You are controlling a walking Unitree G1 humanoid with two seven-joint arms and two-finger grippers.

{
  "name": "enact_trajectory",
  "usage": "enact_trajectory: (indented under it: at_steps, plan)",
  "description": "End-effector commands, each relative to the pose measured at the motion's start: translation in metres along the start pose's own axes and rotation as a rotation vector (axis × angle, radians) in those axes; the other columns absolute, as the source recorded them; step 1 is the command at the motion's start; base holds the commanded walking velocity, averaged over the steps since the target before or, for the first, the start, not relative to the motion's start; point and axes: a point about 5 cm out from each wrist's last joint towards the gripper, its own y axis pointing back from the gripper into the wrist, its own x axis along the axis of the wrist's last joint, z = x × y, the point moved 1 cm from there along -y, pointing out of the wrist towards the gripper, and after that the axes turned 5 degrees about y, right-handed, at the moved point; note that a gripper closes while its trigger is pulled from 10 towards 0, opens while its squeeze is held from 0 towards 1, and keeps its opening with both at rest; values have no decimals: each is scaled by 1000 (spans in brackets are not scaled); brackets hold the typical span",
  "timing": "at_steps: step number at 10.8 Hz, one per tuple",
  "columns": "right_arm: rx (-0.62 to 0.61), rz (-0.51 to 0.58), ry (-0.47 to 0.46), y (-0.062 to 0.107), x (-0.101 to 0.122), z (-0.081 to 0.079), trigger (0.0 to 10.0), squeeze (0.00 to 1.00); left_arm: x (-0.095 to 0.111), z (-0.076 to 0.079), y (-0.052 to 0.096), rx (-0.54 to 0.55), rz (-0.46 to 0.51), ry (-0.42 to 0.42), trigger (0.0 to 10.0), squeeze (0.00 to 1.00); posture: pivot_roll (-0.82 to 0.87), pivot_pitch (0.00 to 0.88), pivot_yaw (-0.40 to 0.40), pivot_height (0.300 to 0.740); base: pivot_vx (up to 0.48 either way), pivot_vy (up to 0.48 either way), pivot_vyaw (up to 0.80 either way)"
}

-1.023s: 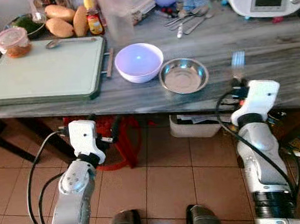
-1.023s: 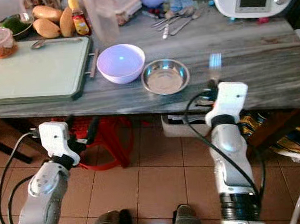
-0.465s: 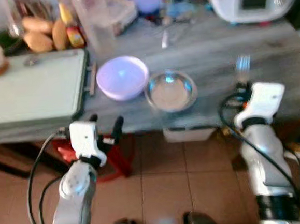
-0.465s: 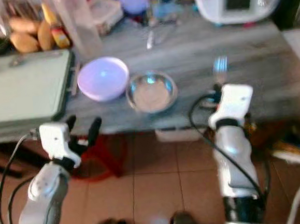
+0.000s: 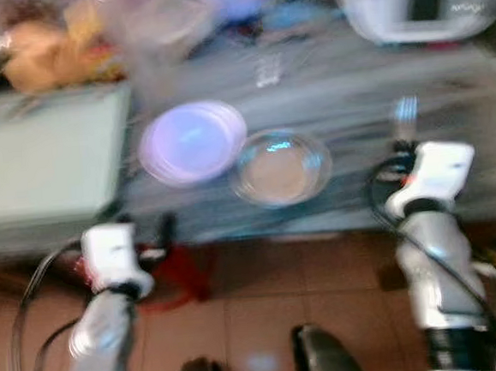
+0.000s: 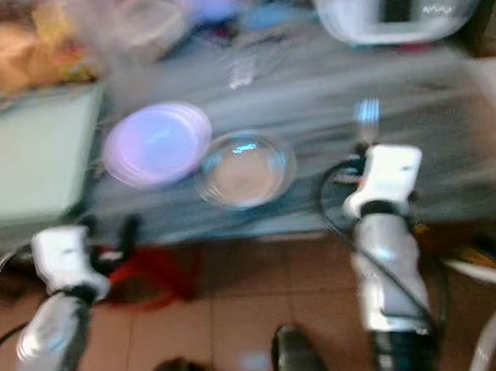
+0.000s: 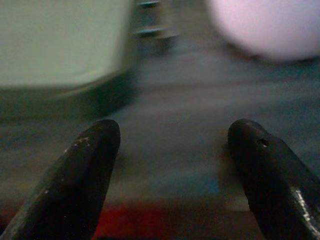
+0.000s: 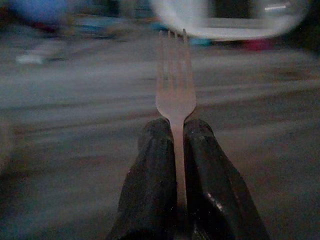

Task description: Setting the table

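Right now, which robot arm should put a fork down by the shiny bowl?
The right. Its gripper already pinches the fork over the table, just right of the metal bowl. The left gripper is open, holding nothing, low by the table's edge.

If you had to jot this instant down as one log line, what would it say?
right gripper: shut on fork, tines up over table | left gripper: open, at table edge | steel bowl beside lilac bowl | view: blurred
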Motion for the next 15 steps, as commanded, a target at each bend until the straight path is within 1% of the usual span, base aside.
enact_trajectory:
  at_steps: [1, 2, 3, 4, 6, 7, 8, 9, 11, 14, 15]
  plan:
    - [-6, -23, -5, -1, -3, 6, 10000, 0, 0, -5, 2, 32, -10, -24, 10000, 0, -38, 212, 47, 740, 0, 0, 0]
    - [16, -31, -15, -3, -4, 4, 10000, 0, 0, -8, 3, 60, -17, -23, 10000, 0, -35, 215, 48, 740, 0, 0, 0]
    - [30, -35, -62, -9, -2, 1, 10000, 0, -3, -14, 5, 99, -35, -33, 10000, 0, -31, 218, 51, 740, 0, 0, 0]
    - [43, -56, -81, -13, -3, -2, 10000, 0, -3, -14, 6, 102, -36, -34, 10000, 0, -29, 222, 48, 740, 0, 0, 0]
    - [45, -110, -178, -16, -9, -7, 10000, 0, -4, -12, 5, 102, -38, -29, 10000, 0, -25, 221, 45, 740, 0, 0, 0]
    - [50, -128, -203, -21, -9, -11, 10000, 0, -4, -11, 5, 99, -42, -22, 10000, 0, -25, 221, 45, 740, 0, 0, 0]
    - [59, -153, -247, -25, -10, -16, 10000, 0, -4, -9, 4, 88, -42, -20, 10000, 0, -23, 220, 46, 740, 0, 0, 0]
    - [67, -166, -243, -26, -11, -19, 10000, 0, -4, -9, 3, 86, -41, -20, 10000, 0, -23, 220, 46, 740, 0, 0, 0]
    - [77, -216, -272, -24, -17, -25, 10000, 0, -3, -8, 3, 82, -40, -21, 10000, 0, -18, 223, 44, 740, 0, 0, 0]
    - [66, -275, -259, -15, -29, -22, 10000, 0, -4, -8, 3, 79, -43, -21, 10000, 0, -19, 226, 42, 740, 0, 0, 0]
    - [60, -296, -268, -13, -32, -20, 10000, 0, -4, -7, 3, 77, -45, -21, 10000, 0, -22, 228, 41, 740, 0, 0, 0]
